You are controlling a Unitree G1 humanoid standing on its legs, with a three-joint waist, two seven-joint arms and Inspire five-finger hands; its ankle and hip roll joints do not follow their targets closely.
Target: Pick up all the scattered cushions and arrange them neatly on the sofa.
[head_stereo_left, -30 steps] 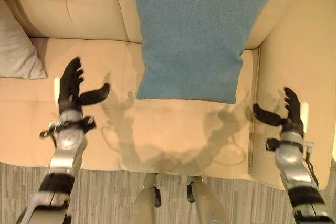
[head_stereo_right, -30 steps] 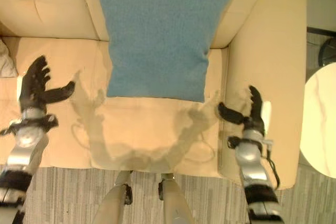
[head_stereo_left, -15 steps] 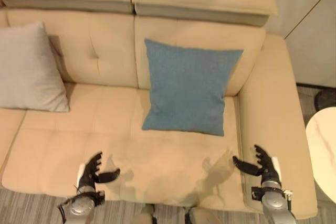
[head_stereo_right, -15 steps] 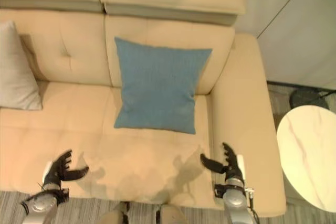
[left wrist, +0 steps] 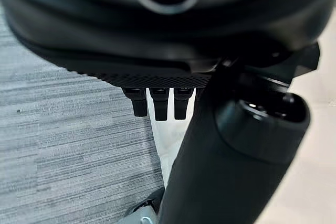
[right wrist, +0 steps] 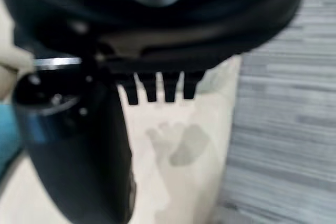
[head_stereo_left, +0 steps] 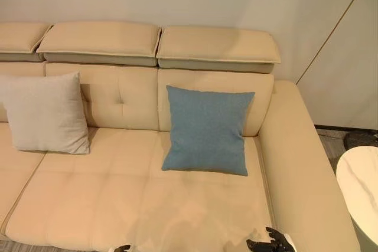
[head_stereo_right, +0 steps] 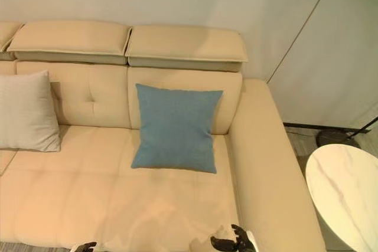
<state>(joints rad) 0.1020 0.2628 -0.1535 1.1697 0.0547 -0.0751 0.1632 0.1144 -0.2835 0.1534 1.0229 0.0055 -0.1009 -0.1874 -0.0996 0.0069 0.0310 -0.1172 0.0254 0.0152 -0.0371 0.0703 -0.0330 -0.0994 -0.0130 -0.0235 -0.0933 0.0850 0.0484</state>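
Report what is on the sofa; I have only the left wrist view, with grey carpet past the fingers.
Observer: A square blue fabric cushion leans upright against the backrest of the beige leather sofa, near its right armrest.
Operator: List any other cushion.
Observer: A square light grey fabric cushion leans against the backrest farther left.
Operator: Give the right robot hand's state.
Observer: The right robot hand is open and holds nothing, at the seat's front edge.
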